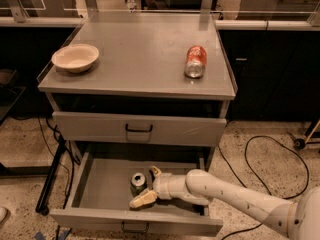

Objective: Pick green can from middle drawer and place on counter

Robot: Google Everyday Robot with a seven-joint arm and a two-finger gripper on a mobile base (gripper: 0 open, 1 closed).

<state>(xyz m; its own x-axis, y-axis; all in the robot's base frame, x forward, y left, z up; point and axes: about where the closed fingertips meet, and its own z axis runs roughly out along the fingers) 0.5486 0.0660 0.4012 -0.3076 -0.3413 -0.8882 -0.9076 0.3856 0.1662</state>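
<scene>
The green can (137, 182) stands upright on the grey floor of the open middle drawer (100, 184), its silver top facing up. My gripper (148, 185) reaches into the drawer from the right on a white arm. Its fingers are open, one fingertip (142, 199) in front of the can and the other (155, 171) behind and right of it, so the can sits at the mouth of the gap. The counter (135, 54) is the grey cabinet top above.
A beige bowl (75, 57) sits on the counter's left. An orange-red can (195, 61) lies on its side at the counter's right. A closed drawer front with a black handle (138, 129) is above the open drawer. Black cables (260, 149) lie on the floor to the right.
</scene>
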